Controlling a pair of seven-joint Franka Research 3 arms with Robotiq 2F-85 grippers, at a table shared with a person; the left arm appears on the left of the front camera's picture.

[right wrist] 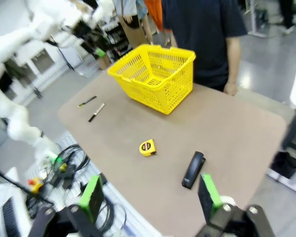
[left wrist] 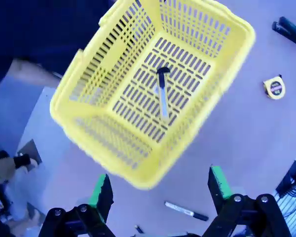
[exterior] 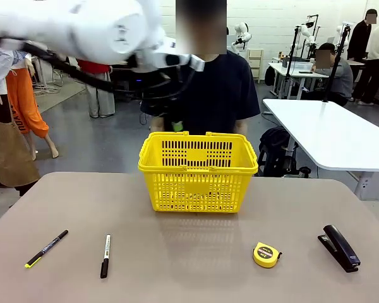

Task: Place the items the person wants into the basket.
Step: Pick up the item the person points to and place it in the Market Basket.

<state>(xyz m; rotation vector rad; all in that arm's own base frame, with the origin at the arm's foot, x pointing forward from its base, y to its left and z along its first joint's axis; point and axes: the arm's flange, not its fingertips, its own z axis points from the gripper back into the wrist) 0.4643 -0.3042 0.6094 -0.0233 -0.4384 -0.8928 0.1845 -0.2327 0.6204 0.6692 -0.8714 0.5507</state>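
The yellow basket (exterior: 198,170) stands at the table's far middle, in front of the person (exterior: 215,88). My left gripper (exterior: 175,123) hangs open above the basket's far rim with nothing between its fingers. In the left wrist view the left gripper (left wrist: 159,190) looks down into the basket (left wrist: 89,94), where the small hammer (left wrist: 163,94) lies on the floor. The yellow tape measure (exterior: 266,254) and the black stapler (exterior: 340,247) lie near the front right. My right gripper (right wrist: 149,197) is open and empty, high off the table's right side, facing the stapler (right wrist: 193,169) and tape measure (right wrist: 147,147).
Two marker pens lie at the front left: a black-and-yellow one (exterior: 47,248) and a white-and-black one (exterior: 105,255). The person's hand (right wrist: 230,88) hangs at the far table edge. A white table (exterior: 331,136) stands behind on the right.
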